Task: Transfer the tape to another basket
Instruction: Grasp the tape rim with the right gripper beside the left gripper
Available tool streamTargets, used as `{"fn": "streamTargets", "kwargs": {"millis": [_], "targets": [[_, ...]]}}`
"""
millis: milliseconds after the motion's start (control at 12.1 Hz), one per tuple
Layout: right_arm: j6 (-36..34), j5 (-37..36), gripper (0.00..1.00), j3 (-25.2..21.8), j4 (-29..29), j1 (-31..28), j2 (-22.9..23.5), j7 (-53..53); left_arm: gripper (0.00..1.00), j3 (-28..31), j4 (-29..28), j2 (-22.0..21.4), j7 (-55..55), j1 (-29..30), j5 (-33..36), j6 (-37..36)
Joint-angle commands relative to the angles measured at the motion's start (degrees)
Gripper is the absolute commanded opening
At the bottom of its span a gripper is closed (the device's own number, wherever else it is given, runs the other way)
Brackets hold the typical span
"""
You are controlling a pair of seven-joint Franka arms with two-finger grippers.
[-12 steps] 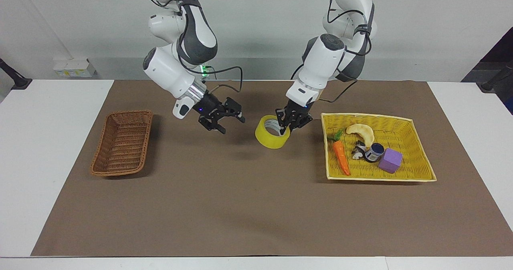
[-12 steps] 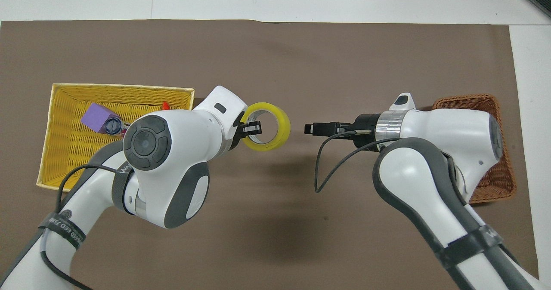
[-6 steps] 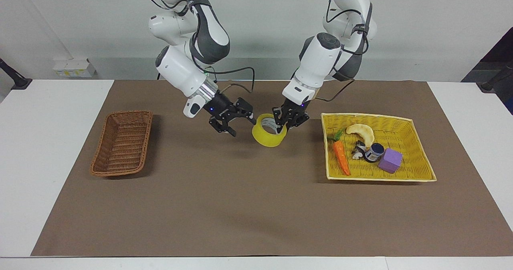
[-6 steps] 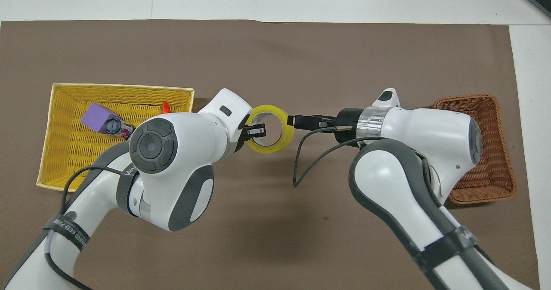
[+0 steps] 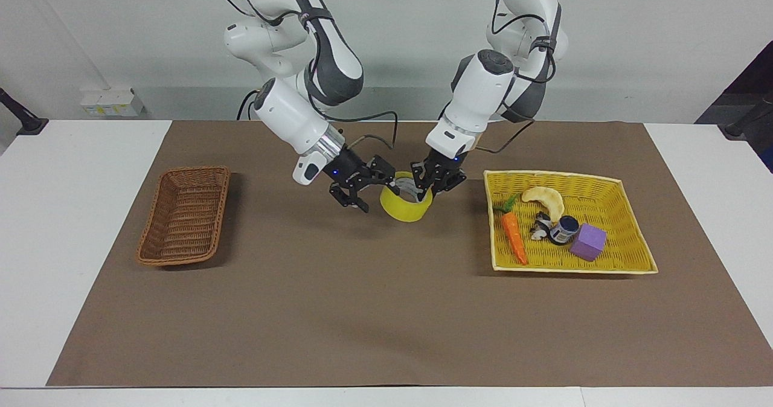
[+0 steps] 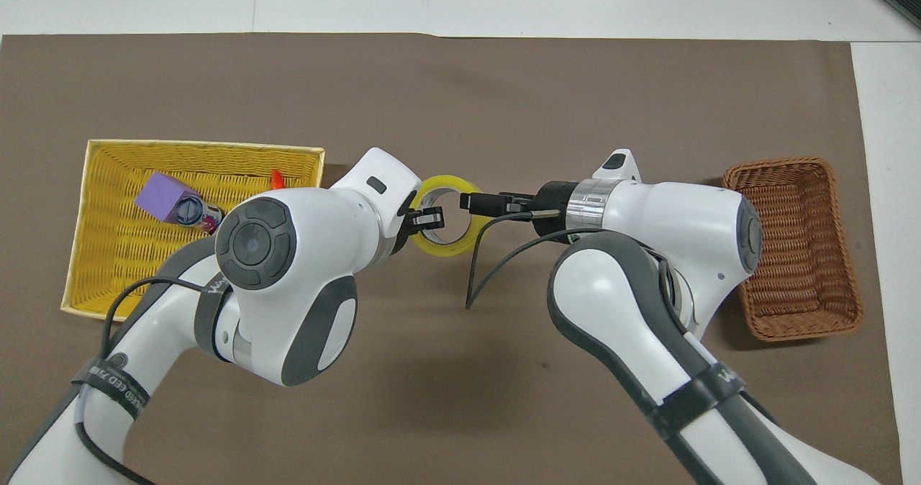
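My right gripper (image 5: 369, 185) has closed in, jaws spread around the tape roll's (image 5: 406, 205) rim; my left gripper (image 5: 430, 183) grips it aloft mid-table. Handover pending; the brown wicker basket (image 5: 185, 215) awaits.

tape (image 5: 406, 205) mid-table between basket (image 5: 184, 215) and tray (image 5: 628, 208), carrot (image 5: 514, 236) and cube (image 5: 588, 242) in tray
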Motion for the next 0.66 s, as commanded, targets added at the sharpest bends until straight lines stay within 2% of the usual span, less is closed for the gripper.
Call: {"fn": "streamTargets", "kwargs": {"millis": [0,83,165,578], "targets": [[1.41,1.46,0.32,0.05,1.94,1.52,1.5,2.08,0.0,0.77,0.65,-0.22,-0.35,-1.07,-1.07,0.46],[1.5,1.37,0.04,-0.03,2.64,2.93,1.58,4.88,0.0,0.77,0.65,-0.22,-0.35,-1.07,-1.07,0.46],[1.5,0.5,0.0,-0.03,2.99,3.03,1.85,6.56,0.0,0.77,0.65,-0.22,-0.35,-1.07,-1.07,0.46],[1.06,0.31,0.0,-0.03,3.17,3.12,1.94,6.93,0.0,0.77,0.74,-0.22,-0.35,-1.07,-1.07,0.46]]}}
